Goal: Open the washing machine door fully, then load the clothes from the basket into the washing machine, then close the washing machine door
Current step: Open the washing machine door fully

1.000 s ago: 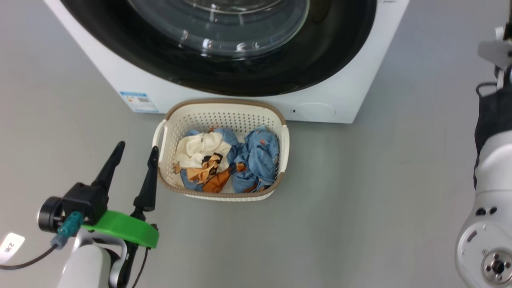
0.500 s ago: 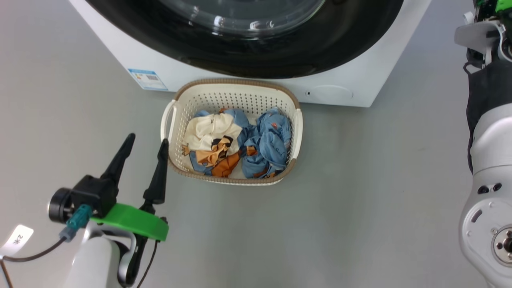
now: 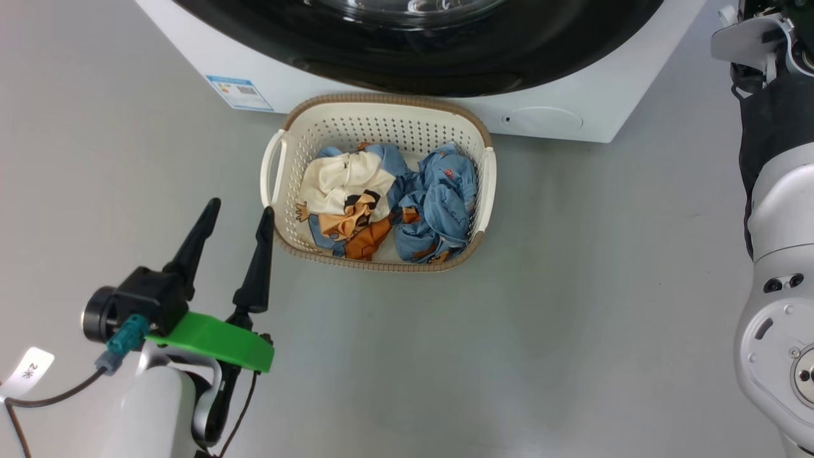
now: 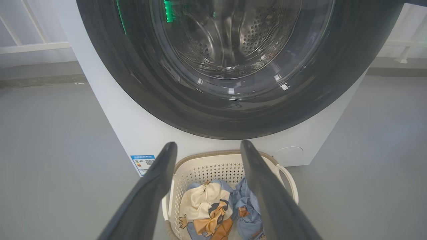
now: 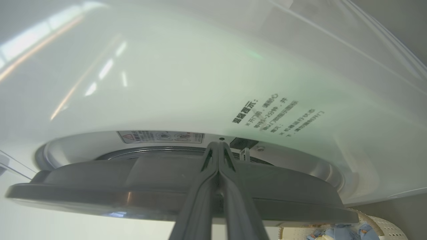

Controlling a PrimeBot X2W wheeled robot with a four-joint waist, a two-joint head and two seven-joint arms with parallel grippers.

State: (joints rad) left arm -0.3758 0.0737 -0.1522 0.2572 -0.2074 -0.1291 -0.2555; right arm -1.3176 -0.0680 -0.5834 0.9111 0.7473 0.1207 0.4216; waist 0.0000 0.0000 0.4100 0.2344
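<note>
Nearest, at the lower left of the head view, the left gripper (image 3: 240, 208) hangs with its two dark fingers spread wide and nothing between them. It is just beside the near left corner of the basket (image 3: 381, 127), not touching it. The pale right arm (image 3: 779, 254) runs up the right edge. The basket stands on the grey floor (image 3: 572, 318), its far rim close up to the foot of the washing machine (image 3: 572, 121). The clothes (image 3: 381, 207) lie bunched inside it, cream print on the left, light blue on the right. Farther off, the door (image 3: 413, 70) with its glossy black rim overhangs the basket's far rim. In the right wrist view the right gripper (image 5: 218, 146) has its fingers pressed flat together, holding nothing. Its tips sit at the door's edge, where a narrow gap shows between door and machine front, so the door looks barely ajar.

The step in hand appears to be swinging the door open. To do it well, the closed fingers should hook behind the rim and follow the hinge's arc rather than pull straight out, or they may slip off the smooth edge. I cannot tell which side the hinge is on. Bare floor lies left and right of the basket. Whether the door's lower rim clears the basket top is unclear.
</note>
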